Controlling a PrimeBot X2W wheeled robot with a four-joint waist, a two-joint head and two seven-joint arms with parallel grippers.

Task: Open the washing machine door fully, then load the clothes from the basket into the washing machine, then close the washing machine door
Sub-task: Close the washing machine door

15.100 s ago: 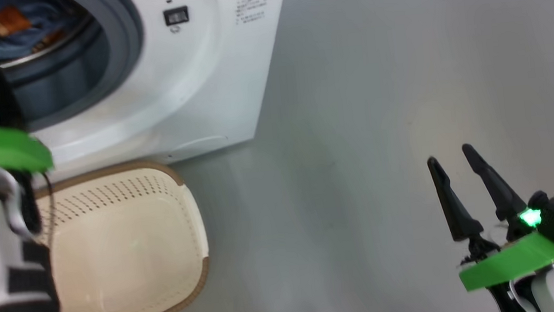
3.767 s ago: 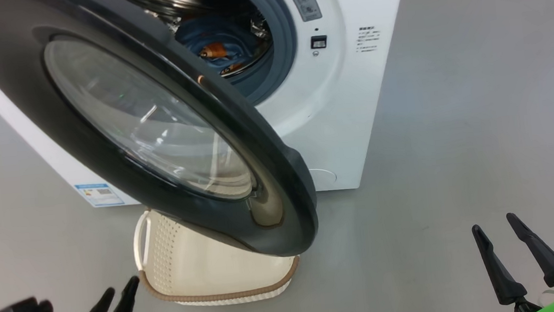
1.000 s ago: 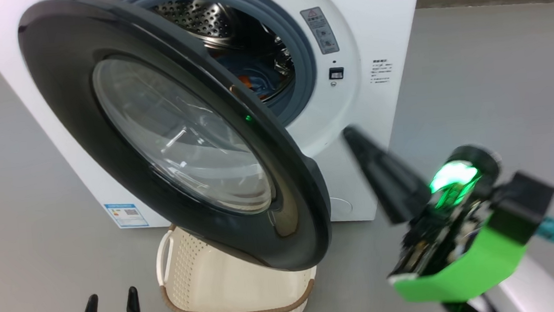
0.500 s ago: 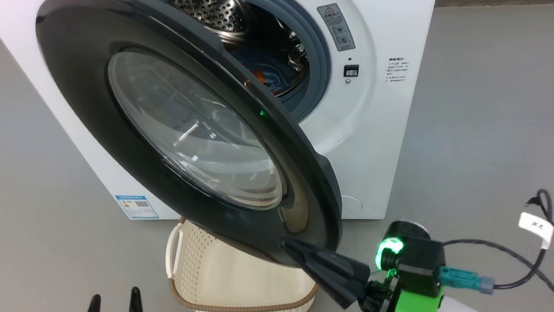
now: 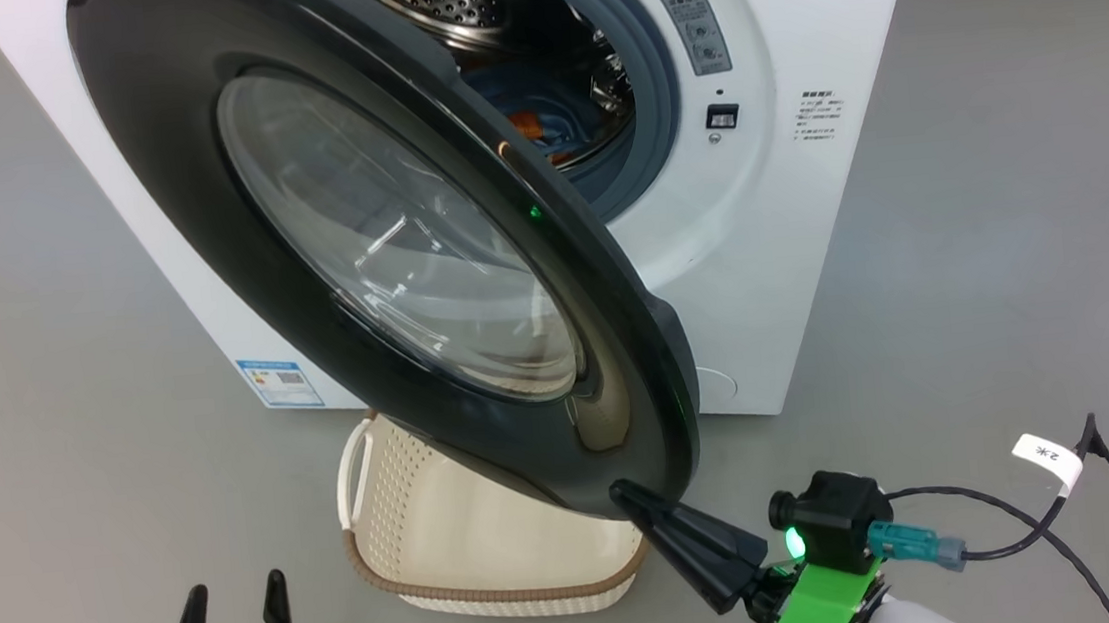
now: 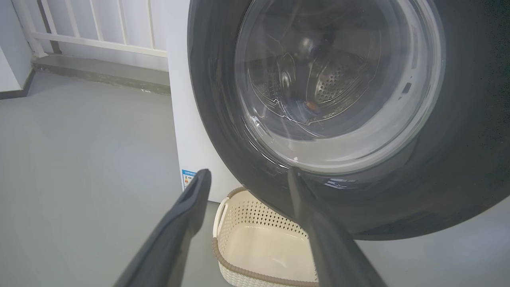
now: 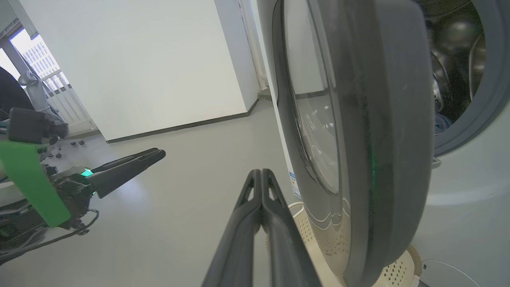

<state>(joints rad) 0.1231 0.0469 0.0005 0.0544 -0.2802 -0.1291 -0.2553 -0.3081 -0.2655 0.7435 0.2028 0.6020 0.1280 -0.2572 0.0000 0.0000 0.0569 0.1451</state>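
Right claw (image 5: 628,494) clenched, empty, tip at lower free edge of washing machine door (image 5: 206,232); touching vs. just short, can't tell. Door approx. half-open, rim running up-left from tip. Rt arm nearer; left claw (image 5: 230,593) released, well apart. Basket (image 5: 497,567) part-hidden under door. Clothes (image 5: 539,130) in drum, mostly obscured.

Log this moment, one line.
glossy black-rimmed round glass door: partly open; right gripper: shut, tip by its lower rim; left gripper: open; light-blue clothes: in steel drum; cream perforated basket: looks empty
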